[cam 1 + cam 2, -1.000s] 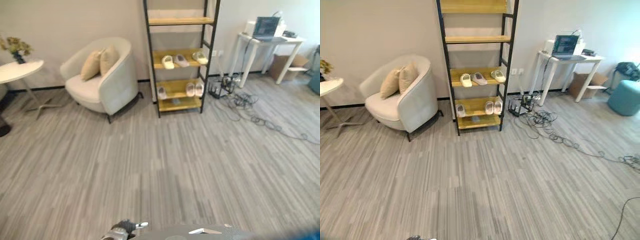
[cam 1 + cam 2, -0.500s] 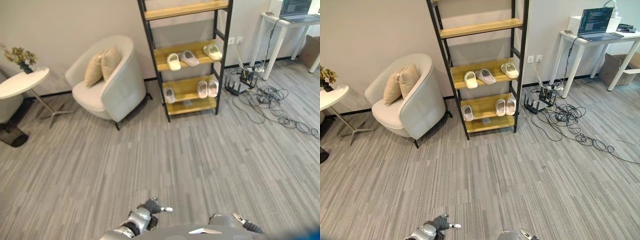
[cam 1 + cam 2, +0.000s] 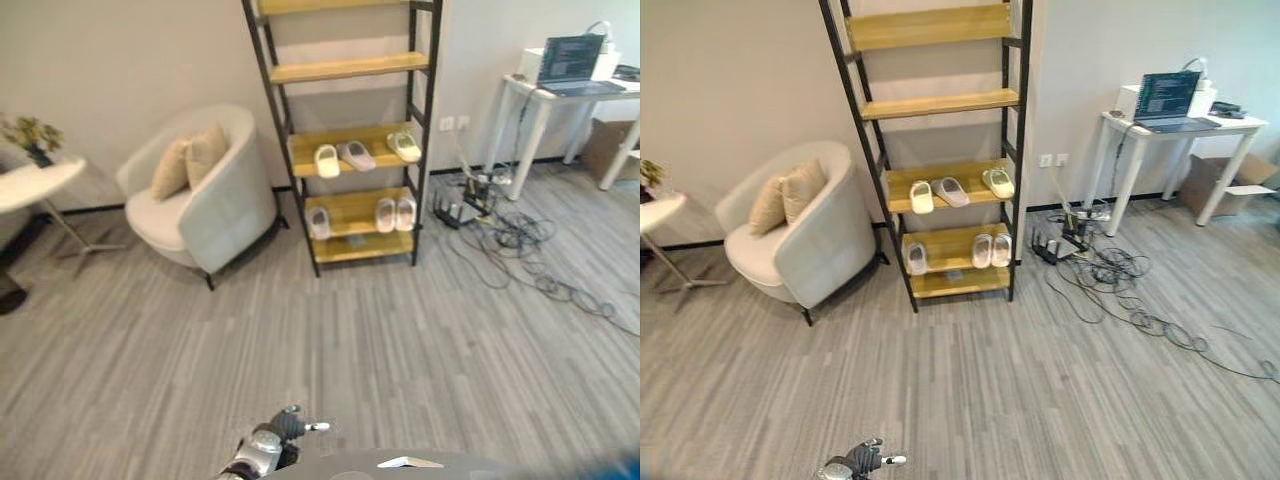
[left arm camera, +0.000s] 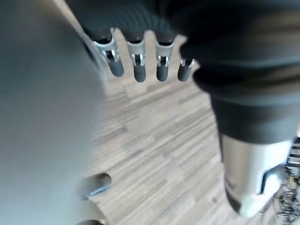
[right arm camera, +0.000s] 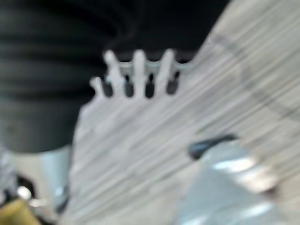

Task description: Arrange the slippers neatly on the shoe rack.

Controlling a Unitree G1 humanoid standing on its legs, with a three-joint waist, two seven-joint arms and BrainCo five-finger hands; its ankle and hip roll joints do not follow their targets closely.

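Note:
A tall black-framed shoe rack [image 3: 345, 130] with wooden shelves stands against the far wall. Its middle shelf carries a pale yellow slipper [image 3: 327, 160], a grey slipper [image 3: 357, 155] lying askew and a light green slipper [image 3: 404, 146]. On the shelf below lie a single white slipper [image 3: 319, 222] at the left and a white pair [image 3: 396, 213] side by side at the right. My left hand [image 3: 270, 445] hangs low at the near edge, far from the rack; its fingers [image 4: 139, 65] are straight and hold nothing. My right hand [image 5: 138, 75] hangs over the floor, fingers relaxed and empty.
A pale armchair [image 3: 205, 195] with two tan cushions stands left of the rack, and a round white side table [image 3: 30, 180] with a plant beyond it. To the right are a white desk [image 3: 570, 85] with a laptop and loose cables [image 3: 520, 240] on the floor.
The whole picture has shifted as the camera moved; the rack now sits nearer the middle. The slippers lie as before. My left hand stays low at the near edge.

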